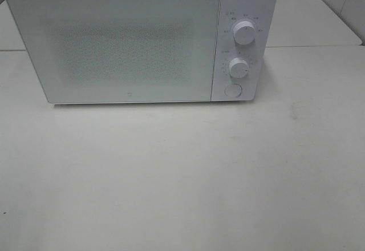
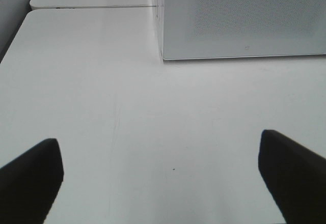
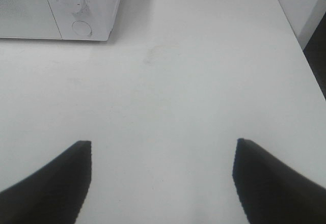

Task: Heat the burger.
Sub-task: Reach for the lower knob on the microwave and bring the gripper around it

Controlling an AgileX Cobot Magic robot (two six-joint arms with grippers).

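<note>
- Microwave oven: white and box-shaped, standing upright toward the back of the pale surface, with its front turned to the high camera.
- Door: shut and flush with the front. Its window is a fine dotted mesh, and nothing behind it can be made out.
- Control panel: a narrow strip just right of the door. It carries an upper dial, a lower dial and, beneath both, a round push button.
- Burger: shown in none of the three views, so where it lies cannot be told.
- Left gripper: spread wide and holding nothing. Its two dark fingers stand far apart over bare surface, facing the oven's lower left front corner and well apart from it.
- Right gripper: likewise spread wide and empty. Its two dark fingers stand far apart over bare surface. It points toward the panel end of the oven, where the lower dial and the push button show at a distance.
- Surface: off-white and matte, with faint scuffs and a small dark speck in the left wrist view. A thin joint line runs out from the oven on either side, marking where two panels meet. The right wrist view shows the surface's right edge, with a darker floor beyond.
</note>
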